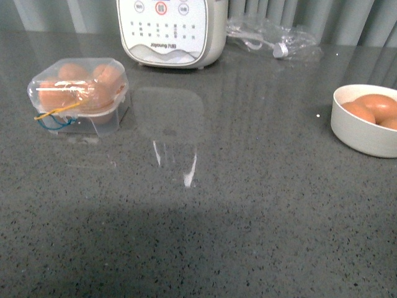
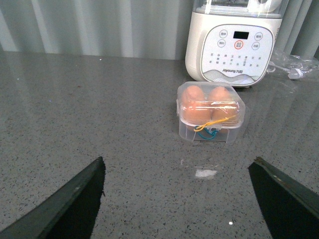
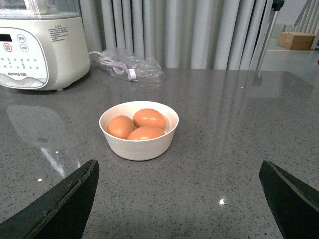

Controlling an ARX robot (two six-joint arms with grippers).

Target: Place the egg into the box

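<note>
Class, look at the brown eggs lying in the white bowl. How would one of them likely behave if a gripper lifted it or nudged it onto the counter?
An egg looks smooth and rounded, so it may slip in a grasp. On the flat grey counter it would probably roll. Its shell is likely fragile, so squeeze gently. The white bowl keeps the three from rolling now.

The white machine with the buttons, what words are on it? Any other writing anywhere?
"Joyoung": brand on the machine's front panel, under the buttons.
Button labels and the small block of print on the machine: too small to read.
Box, bowl, eggs: no writing.
</note>
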